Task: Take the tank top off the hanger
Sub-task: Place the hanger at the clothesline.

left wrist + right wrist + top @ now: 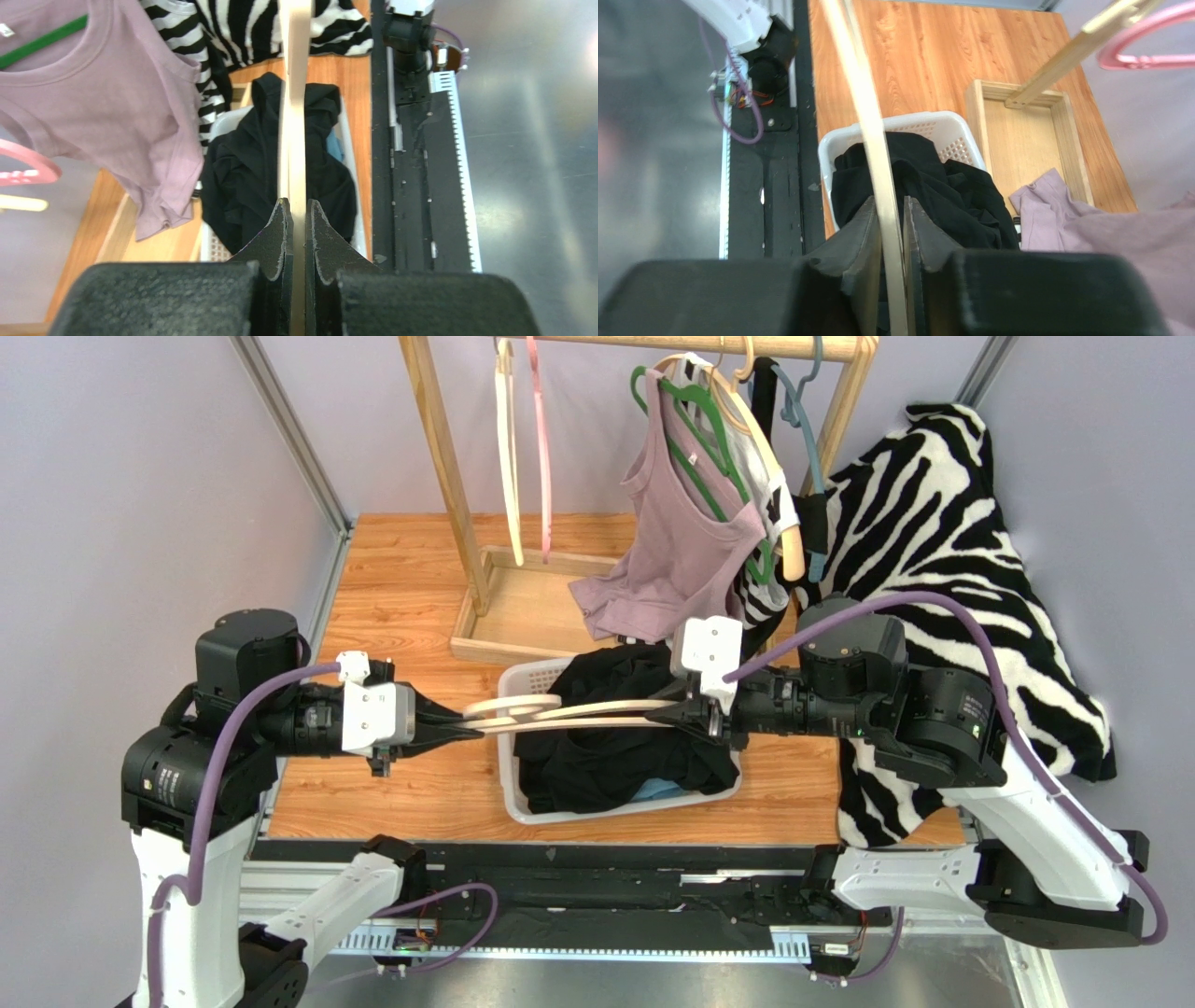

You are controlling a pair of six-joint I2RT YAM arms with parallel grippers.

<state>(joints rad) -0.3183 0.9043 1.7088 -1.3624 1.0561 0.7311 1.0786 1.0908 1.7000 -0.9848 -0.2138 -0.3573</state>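
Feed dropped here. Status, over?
Left gripper and right gripper both shut on cream hanger. Hanger looks bare; black garment in white basket below. Nothing in the way.

A wooden rack [446, 476] stands at the back of the wood-topped bench [393, 574]. Plain grey walls [126, 476] rise behind and left of the rack; a zebra throw [954, 518] lies to its right.
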